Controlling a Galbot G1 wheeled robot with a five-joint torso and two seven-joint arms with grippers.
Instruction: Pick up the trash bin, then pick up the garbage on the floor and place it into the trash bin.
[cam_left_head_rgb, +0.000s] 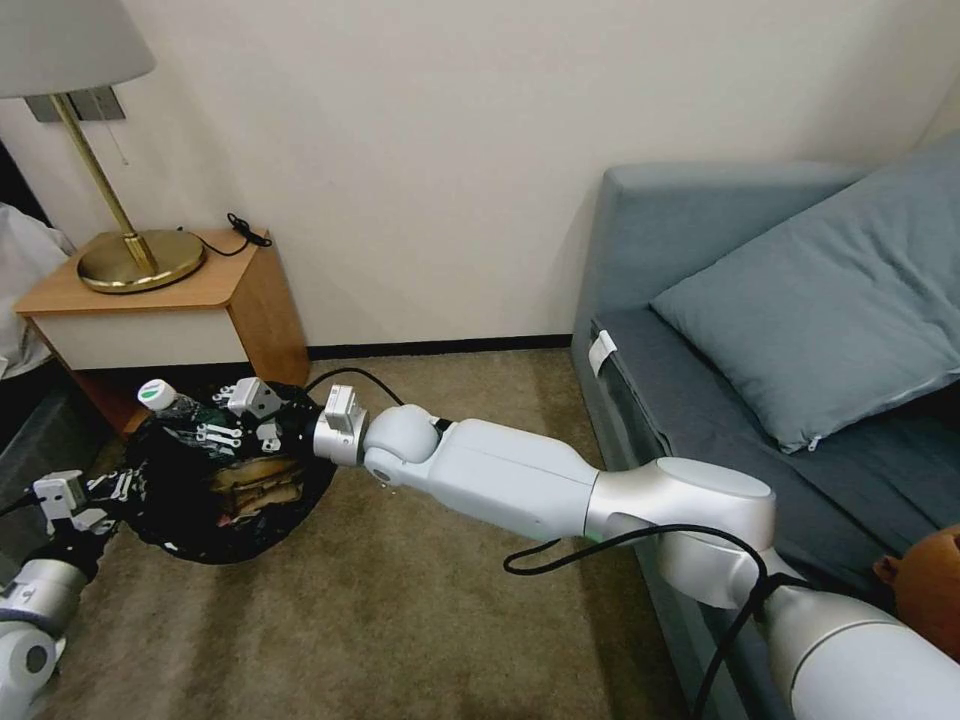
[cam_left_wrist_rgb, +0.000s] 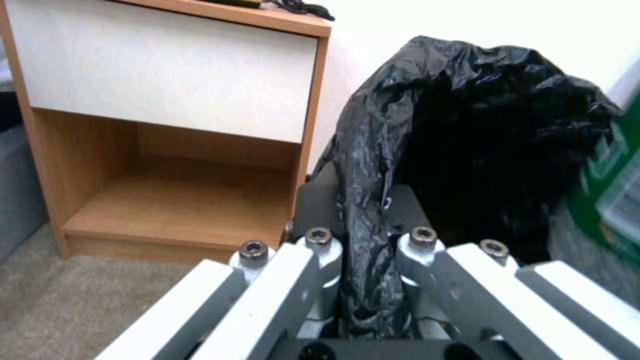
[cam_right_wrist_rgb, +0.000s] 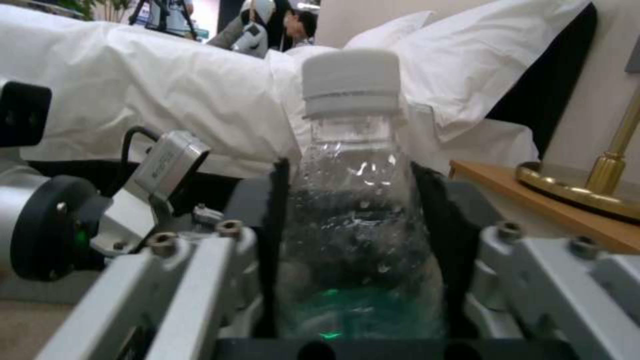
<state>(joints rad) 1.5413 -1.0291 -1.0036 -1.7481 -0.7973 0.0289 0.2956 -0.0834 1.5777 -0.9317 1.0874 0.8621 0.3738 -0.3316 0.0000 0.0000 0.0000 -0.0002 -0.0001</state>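
The trash bin (cam_left_head_rgb: 190, 520), its glossy black bag (cam_left_wrist_rgb: 480, 140) spread over the rim, is held up off the carpet in front of the nightstand. My left gripper (cam_left_head_rgb: 115, 490) is at the bin's near-left side, shut on a fold of the bag's edge (cam_left_wrist_rgb: 363, 215). My right gripper (cam_left_head_rgb: 215, 415) reaches over the bin's far side, opening around a small clear bottle (cam_right_wrist_rgb: 360, 215) with a white cap (cam_left_head_rgb: 158, 395). The bottle points toward the nightstand, above the bag. Tan and gold garbage (cam_left_head_rgb: 262, 485) lies inside the bin.
A wooden nightstand (cam_left_head_rgb: 150, 300) with a brass lamp (cam_left_head_rgb: 140, 262) stands just behind the bin. A grey sofa (cam_left_head_rgb: 640, 400) with a cushion (cam_left_head_rgb: 830, 300) is on the right, and a brown plush (cam_left_head_rgb: 930, 585) lies on it. White bedding (cam_right_wrist_rgb: 167, 100) lies to the left.
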